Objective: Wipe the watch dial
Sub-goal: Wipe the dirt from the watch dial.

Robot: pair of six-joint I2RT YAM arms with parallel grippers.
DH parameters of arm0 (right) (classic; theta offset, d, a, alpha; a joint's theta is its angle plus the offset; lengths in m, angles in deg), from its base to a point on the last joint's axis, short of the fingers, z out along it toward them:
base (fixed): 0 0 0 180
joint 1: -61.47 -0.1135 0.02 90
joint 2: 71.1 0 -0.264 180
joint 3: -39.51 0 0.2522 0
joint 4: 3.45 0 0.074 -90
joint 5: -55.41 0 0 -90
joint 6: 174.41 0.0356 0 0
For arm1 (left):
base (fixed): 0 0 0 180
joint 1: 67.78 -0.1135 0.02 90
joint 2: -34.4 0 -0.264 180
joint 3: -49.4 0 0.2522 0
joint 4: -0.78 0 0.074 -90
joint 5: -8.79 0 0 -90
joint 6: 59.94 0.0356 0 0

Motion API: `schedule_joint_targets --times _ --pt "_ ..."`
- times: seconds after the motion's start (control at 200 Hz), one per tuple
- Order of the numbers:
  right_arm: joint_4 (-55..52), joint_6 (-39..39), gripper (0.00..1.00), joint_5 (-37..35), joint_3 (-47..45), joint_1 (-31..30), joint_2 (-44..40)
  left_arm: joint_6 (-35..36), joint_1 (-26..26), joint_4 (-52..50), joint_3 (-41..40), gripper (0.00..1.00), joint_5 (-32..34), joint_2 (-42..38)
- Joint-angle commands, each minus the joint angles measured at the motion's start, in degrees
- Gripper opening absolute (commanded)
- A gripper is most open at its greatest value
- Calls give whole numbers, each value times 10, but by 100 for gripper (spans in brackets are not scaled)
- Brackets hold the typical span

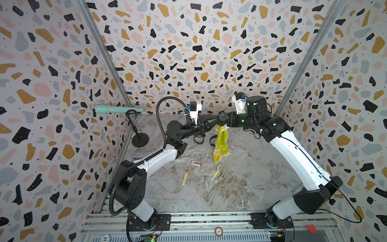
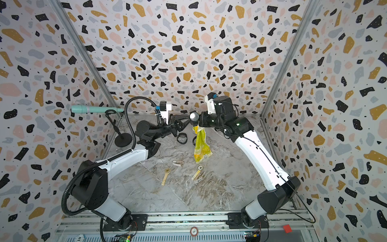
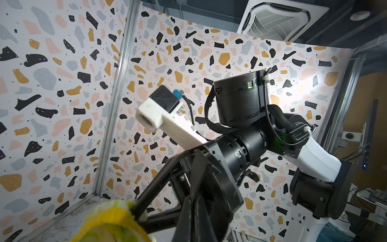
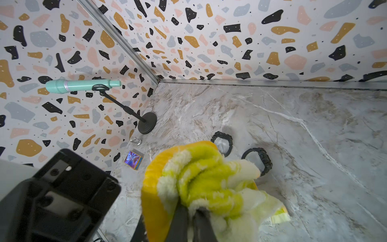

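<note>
The black watch [image 1: 222, 116] is up in the air over the far part of the marble table [image 1: 240, 188], dial facing the top views; its markings are too small to read, and in a top view glare washes the face out; the left gripper [image 1: 216, 120] is closed hard on the watch from its left; the right gripper [image 4: 191, 213], coming in from the watch's right, is pinched just as tightly on a bunched yellow-green cloth [image 4: 201, 178]; the cloth hangs from just under the watch down to the table, and whether it touches the dial I cannot tell; a white tag at its lower end carries print I cannot read; both arms rise from the front rail [image 1: 209, 219], lean in toward the watch and meet there, wrists roughly level, forearms bent inward at the elbow; on the table just below the watch lie a spare black watch [image 1: 199, 138] and a second spare [image 1: 214, 140]; further from the watch, toward the rail, lie a gold-toned watch [image 1: 186, 175], another gold one [image 1: 216, 172] and a pale curled strap [image 1: 196, 163]; well to the watch's left a mint-green tube [image 1: 117, 109] rests on a black stand [image 1: 139, 140]; on the rail a round sticker [image 1: 218, 231] reads "5" and a disc [image 1: 105, 237] reads "10".
</note>
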Motion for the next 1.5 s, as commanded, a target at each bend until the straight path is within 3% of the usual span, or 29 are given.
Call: schedule_joint_targets --times 0.0,0.426,0.586,0.821,1.267,1.497 --pt "-9 -1 0 -17 1 14 -51 3 1 37 15 0 -13 -17" --pt "-57 -16 0 -30 -9 49 -121 81 1 -46 36 0 -34 -5" --pt "-49 -20 0 -1 -12 48 -131 153 1 -137 46 0 -26 -6" --pt "-40 -35 0 11 7 16 -117 192 1 -185 50 0 -4 0" --pt "-8 -51 0 36 28 -7 -72 199 1 -207 80 0 19 25" --pt "15 -46 0 48 31 -7 -43 155 5 -163 92 0 5 43"
